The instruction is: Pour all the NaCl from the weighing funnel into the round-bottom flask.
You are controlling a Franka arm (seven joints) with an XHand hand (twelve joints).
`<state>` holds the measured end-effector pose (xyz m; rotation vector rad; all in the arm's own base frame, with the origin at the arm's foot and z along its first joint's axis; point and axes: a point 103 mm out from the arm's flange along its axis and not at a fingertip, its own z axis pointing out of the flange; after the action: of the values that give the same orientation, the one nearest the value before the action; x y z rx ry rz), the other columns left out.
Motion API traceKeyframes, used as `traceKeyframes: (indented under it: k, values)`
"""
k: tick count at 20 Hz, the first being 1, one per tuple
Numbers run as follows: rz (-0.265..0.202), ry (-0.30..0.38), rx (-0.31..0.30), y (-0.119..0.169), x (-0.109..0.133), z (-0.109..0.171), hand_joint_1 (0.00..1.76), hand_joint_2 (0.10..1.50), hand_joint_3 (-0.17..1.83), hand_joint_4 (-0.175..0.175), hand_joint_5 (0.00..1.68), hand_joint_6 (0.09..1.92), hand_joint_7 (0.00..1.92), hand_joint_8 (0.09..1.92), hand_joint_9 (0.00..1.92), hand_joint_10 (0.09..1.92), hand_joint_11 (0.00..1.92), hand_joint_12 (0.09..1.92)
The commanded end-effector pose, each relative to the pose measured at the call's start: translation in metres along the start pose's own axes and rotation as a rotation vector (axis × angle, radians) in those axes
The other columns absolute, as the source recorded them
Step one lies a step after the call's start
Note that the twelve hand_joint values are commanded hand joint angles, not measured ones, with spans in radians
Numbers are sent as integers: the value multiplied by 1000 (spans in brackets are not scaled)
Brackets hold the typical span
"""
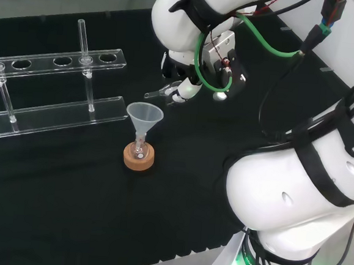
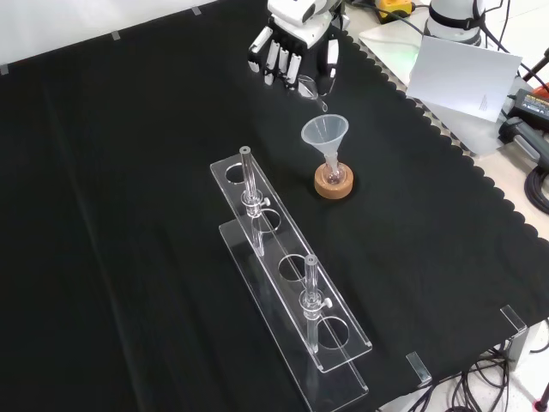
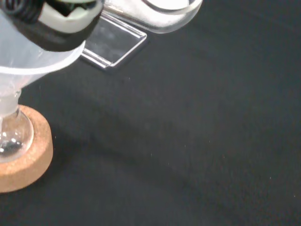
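Glass weighing funnel (image 2: 310, 86) in hand (image 2: 287, 47), tilted

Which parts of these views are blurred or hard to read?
Wrist view: the hand is a blurred shape close to the lens, while the cork ring is sharp. Head view: the clear rack partly fades into the black cloth.

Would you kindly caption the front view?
Hand holds weighing funnel above funnel-topped flask on cork ring.
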<state>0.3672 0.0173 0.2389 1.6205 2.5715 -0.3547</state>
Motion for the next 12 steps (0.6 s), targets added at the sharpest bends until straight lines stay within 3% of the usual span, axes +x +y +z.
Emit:
traceKeyframes:
  k: [1, 12]
  values:
    - [-16, -34, 25, 1, 4, 5, 1091, 855, 263, 175, 1269, 542, 1502, 335, 1091, 195, 90, 1526]
    - [-41, -121, 28, 7, -4, 1, 1095, 848, 267, 175, 1284, 517, 1519, 322, 1096, 194, 94, 1523]
